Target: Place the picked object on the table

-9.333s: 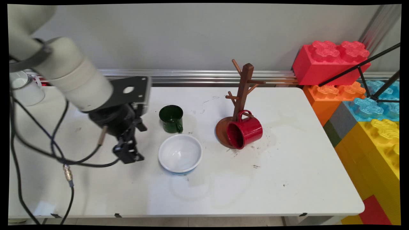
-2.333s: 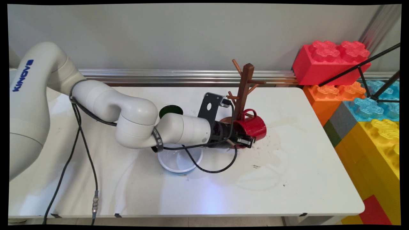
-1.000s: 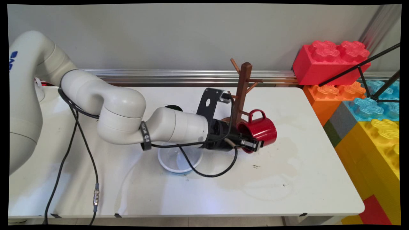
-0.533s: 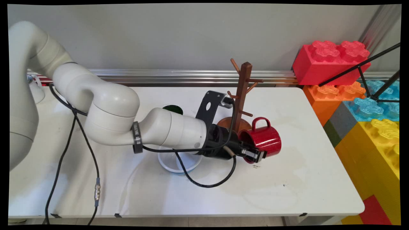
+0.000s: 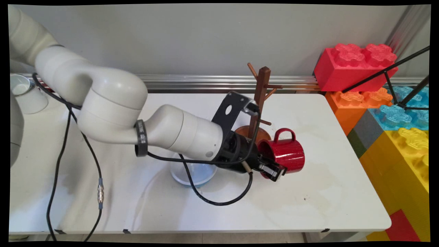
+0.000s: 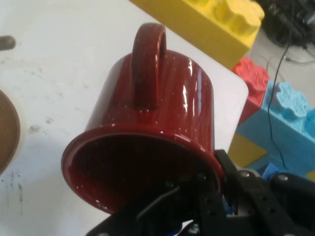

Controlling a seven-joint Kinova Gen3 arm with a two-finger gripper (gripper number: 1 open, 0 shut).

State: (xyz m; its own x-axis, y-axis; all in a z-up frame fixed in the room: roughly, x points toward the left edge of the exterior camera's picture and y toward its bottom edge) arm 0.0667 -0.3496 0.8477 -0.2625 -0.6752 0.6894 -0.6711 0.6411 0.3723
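Slid clear of the wooden rack (image 5: 259, 99) since a moment ago and carried right: red mug (image 5: 285, 154), on its side, handle up, rim pinched by the closed gripper (image 5: 273, 170). Below, white table (image 5: 325, 192), bowl (image 5: 192, 173) under the arm; toy bricks (image 5: 398, 113) to the right.

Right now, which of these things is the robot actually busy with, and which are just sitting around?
Busy with:
gripper, shut on the rim of the red mug
wooden mug tree, right beside the mug

Sitting around:
white bowl, partly hidden under the arm
white cup at the table's far left
big toy bricks off the table's right end
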